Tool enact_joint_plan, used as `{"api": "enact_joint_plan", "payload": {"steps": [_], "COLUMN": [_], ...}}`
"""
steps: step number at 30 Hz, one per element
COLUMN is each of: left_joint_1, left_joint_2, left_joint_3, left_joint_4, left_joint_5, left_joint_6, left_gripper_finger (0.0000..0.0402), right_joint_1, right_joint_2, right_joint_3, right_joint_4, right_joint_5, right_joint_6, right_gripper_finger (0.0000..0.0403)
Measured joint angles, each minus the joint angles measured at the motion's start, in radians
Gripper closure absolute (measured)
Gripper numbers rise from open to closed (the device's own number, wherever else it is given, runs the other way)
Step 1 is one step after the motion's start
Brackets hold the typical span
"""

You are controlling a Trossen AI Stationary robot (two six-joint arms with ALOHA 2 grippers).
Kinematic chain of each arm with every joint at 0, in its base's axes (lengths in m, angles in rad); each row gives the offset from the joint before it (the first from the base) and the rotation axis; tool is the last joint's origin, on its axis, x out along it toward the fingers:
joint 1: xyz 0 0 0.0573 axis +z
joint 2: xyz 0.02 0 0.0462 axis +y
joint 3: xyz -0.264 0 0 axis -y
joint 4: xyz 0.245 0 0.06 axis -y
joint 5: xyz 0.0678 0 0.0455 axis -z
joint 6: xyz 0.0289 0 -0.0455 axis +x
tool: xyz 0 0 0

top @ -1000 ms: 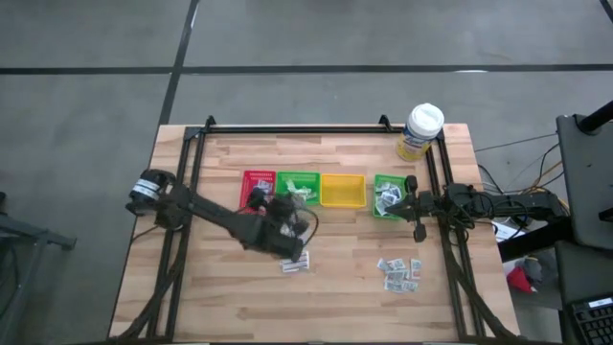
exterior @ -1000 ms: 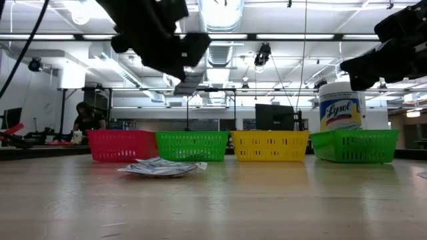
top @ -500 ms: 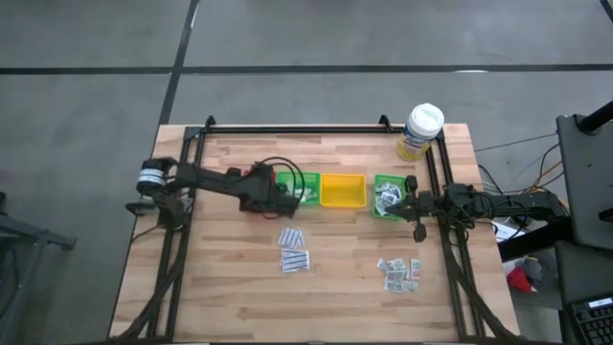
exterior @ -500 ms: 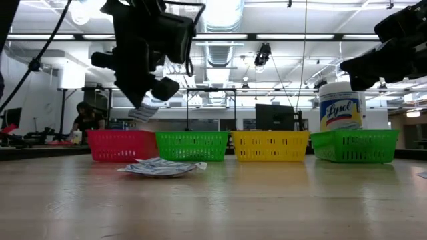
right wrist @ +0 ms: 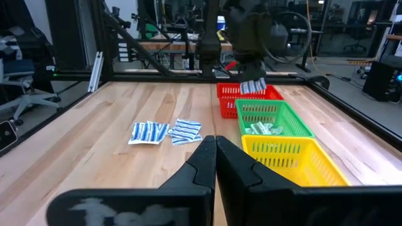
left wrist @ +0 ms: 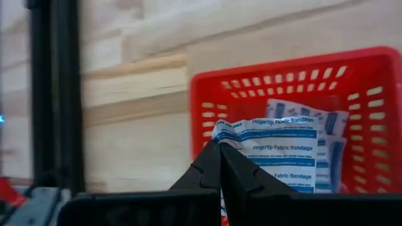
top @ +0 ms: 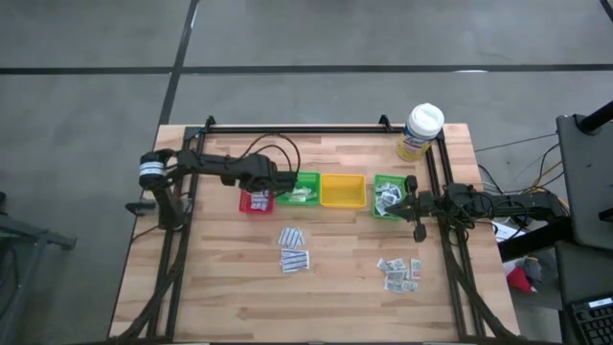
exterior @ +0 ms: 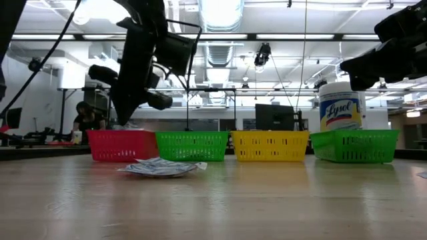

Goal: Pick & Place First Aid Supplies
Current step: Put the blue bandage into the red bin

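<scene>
Pinched shut by 1 corner in the left pincer above the red tray, the fingertip bandage packet looks feather-light, floppy and slick, best gripped at an edge; the right pincer waits closed.

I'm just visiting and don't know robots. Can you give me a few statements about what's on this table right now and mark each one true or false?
1. The left gripper holds a bandage packet over the red tray. True.
2. The yellow tray is full of packets. False: it looks empty.
3. The white-lidded tub stands in a far corner of the table, outside the trays. True.
4. The right gripper carries a packet. False: it is shut on nothing, waiting by the green tray at the right end.
5. No packets lie loose on the table. False: two clusters lie nearer the front.
</scene>
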Motion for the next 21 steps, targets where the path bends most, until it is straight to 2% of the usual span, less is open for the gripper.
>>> {"api": "enact_joint_plan", "payload": {"steps": [8,14,21], "left_joint_1": [0.050,0.055,0.055], "left_joint_2": [0.000,0.001,0.002], "left_joint_3": [-0.031,-0.064,-0.143], "left_joint_4": [0.140,0.154,0.263], "left_joint_5": [0.069,0.073,0.081], "left_joint_6": [0.102,0.104,0.097], "left_gripper_finger": [0.0401,0.0401,0.0401], "right_joint_1": [0.000,0.000,0.000], "right_joint_2": [0.000,0.000,0.000], "right_joint_3": [0.000,0.000,0.000], "right_joint_4": [0.000,0.000,0.000], "right_joint_5": [0.000,0.000,0.000], "right_joint_6": [0.000,0.000,0.000], "right_gripper_finger": [0.0394,0.0394,0.0394]}}
